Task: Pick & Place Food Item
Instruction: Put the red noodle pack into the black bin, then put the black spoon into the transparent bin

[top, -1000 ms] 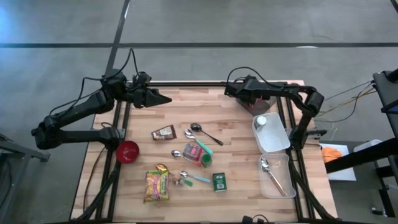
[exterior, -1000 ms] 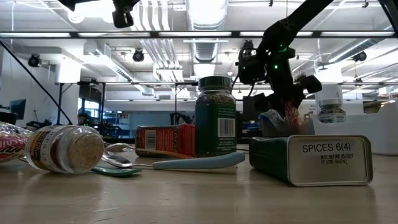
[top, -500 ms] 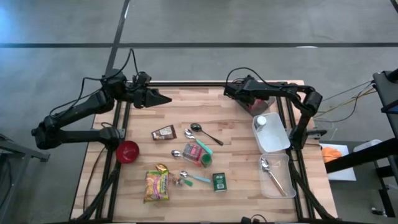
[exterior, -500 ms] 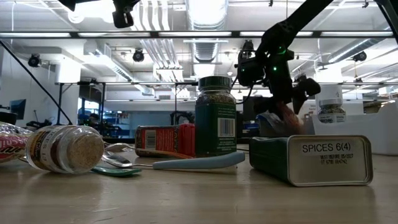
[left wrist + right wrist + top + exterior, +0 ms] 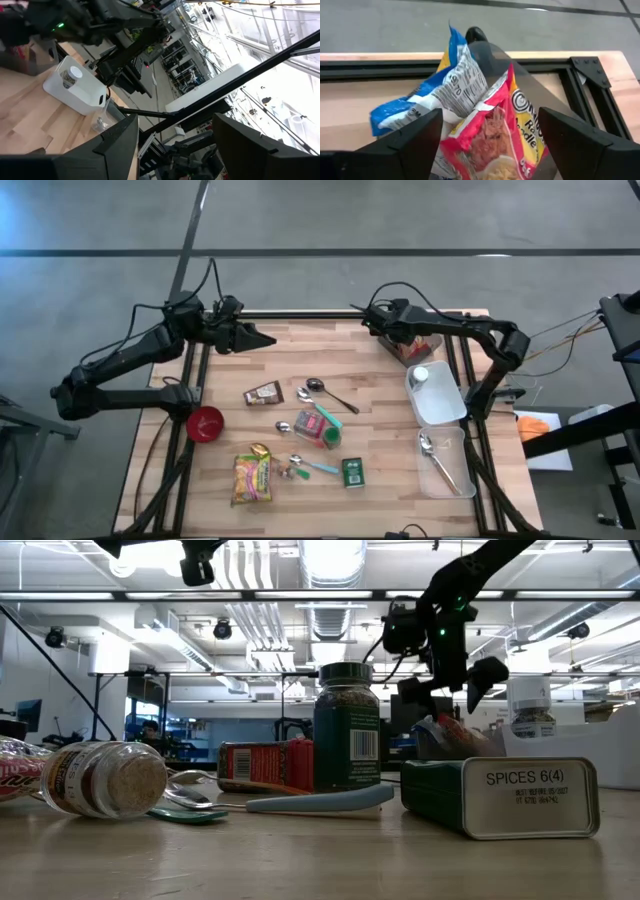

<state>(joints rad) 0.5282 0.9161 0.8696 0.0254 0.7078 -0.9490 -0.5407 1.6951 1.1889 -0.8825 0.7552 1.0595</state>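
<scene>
R gripper (image 5: 378, 323) at far-right part of wooden table (image 5: 380, 430), fingers (image 5: 410, 137) spread apart, nothing between them, just above clear bin (image 5: 413, 352) near table's far right corner. Red noodle packet (image 5: 495, 135) and blue-white packet (image 5: 432, 100) inside that bin, leaning on each other, released; in low view, packet's red top (image 5: 455, 730) just under gripper. L gripper (image 5: 262, 338) over far-left part of table, fingers (image 5: 117, 145) apart, empty, well away from all items. White bin (image 5: 437, 396) w/ small jar (image 5: 421, 375) inside, on right edge of table; nearer clear bin (image 5: 442, 462) w/ spoon (image 5: 436, 460) in it. Middle of table: brown packet (image 5: 264, 393), black spoon (image 5: 330, 393), green-lid spice jar (image 5: 347, 728) upright, green "SPICES" tin (image 5: 500, 796), teal-handle spoon (image 5: 310, 802), jar on its side (image 5: 100, 778). Red bowl (image 5: 205, 423) at left edge, yellow snack bag (image 5: 252, 477) near front.
</scene>
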